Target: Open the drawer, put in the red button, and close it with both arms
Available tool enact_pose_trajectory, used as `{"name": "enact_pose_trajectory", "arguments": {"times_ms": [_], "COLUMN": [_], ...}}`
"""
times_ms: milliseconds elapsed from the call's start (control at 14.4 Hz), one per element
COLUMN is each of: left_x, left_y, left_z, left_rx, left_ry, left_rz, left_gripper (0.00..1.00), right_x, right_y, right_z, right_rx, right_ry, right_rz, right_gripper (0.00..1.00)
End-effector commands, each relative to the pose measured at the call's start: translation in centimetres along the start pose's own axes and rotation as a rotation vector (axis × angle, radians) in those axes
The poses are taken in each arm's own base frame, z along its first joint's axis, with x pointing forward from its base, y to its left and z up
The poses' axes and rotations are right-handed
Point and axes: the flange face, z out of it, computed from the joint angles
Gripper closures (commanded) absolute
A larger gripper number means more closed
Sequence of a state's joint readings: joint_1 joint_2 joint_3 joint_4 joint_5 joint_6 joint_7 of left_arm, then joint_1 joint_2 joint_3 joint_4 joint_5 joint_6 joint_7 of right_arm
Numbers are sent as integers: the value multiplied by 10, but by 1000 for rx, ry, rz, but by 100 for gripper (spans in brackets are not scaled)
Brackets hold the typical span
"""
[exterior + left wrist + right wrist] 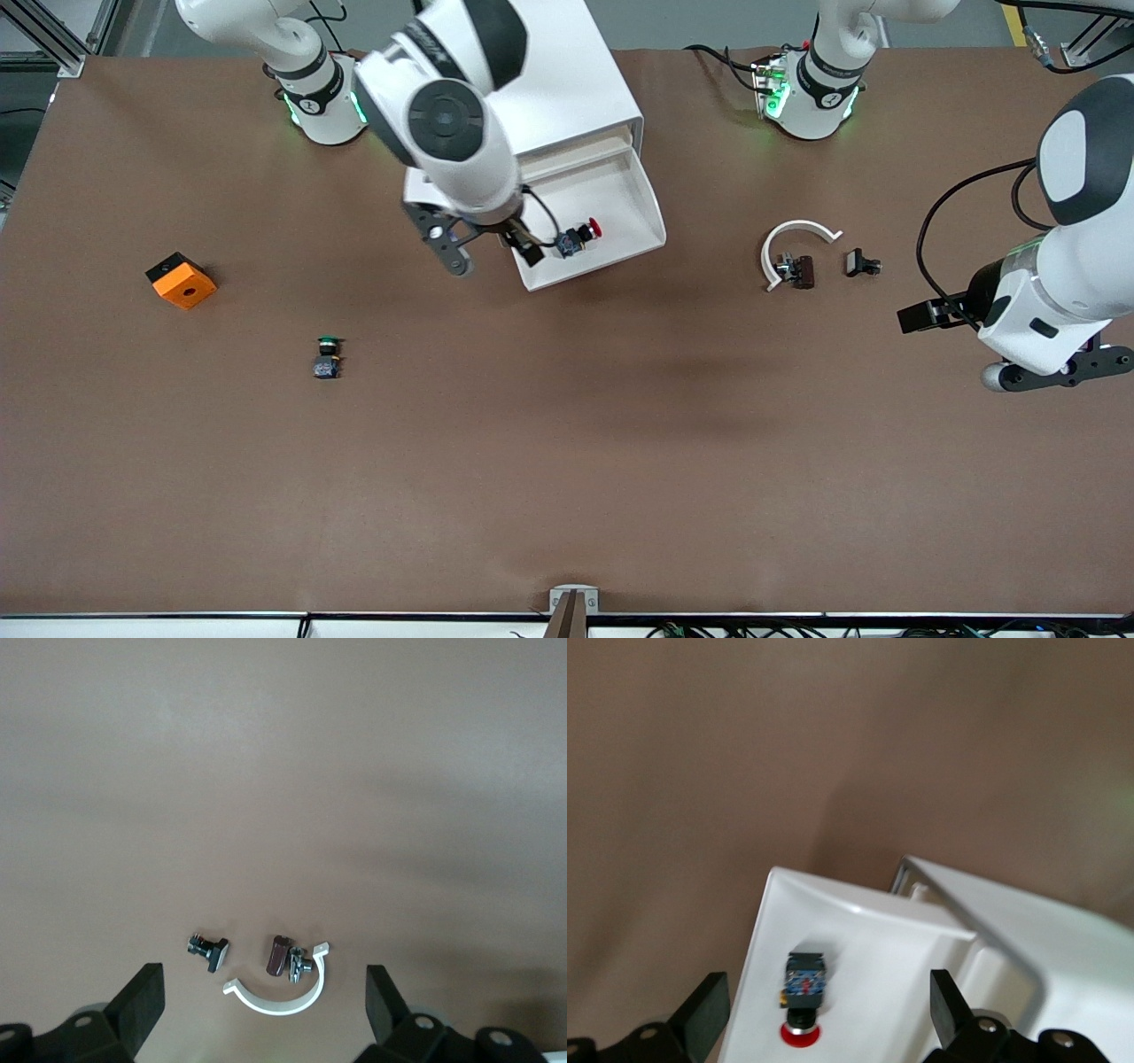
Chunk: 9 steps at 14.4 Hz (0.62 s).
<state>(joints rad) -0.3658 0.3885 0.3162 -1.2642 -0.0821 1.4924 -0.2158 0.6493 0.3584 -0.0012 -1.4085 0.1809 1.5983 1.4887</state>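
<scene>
The drawer (633,190) stands pulled out of the white cabinet (580,89), with its tray open to view. The red button (580,237) lies on its side on the tray floor, red cap pointing toward the left arm's end. My right gripper (493,254) hangs open over the drawer's edge nearest the right arm's end, and nothing is between its fingers. In the right wrist view the red button (803,992) rests in the drawer (859,908) just ahead of the open right gripper (828,1014). My left gripper (264,1003) waits open and holds nothing, at the left arm's end of the table.
An orange block (181,280) and a green-capped button (329,356) sit toward the right arm's end. A white curved clamp (793,239), a small metal fitting (795,270) and a black part (861,263) lie on the brown mat near the left gripper.
</scene>
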Motion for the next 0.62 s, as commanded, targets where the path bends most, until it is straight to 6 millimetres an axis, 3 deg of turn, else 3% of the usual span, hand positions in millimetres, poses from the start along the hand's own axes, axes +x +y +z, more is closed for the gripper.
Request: {"name": "enact_pose_trajectory", "arguments": {"times_ms": [0, 208, 556], "left_x": [-7, -3, -3], "left_y": [35, 65, 101], "left_z": [25, 50, 113], "left_rx": [-17, -28, -104], "left_ry": [17, 38, 54], "left_rz": [70, 101, 104], "left_gripper": [0, 0, 0], "right_x": [49, 110, 214], "right_y": [33, 75, 158], "right_z": [-36, -62, -76], "right_rx": [-17, -7, 8], "right_ry": [-39, -64, -20], "right_rz": [-174, -386, -629], "right_gripper": [0, 0, 0]}}
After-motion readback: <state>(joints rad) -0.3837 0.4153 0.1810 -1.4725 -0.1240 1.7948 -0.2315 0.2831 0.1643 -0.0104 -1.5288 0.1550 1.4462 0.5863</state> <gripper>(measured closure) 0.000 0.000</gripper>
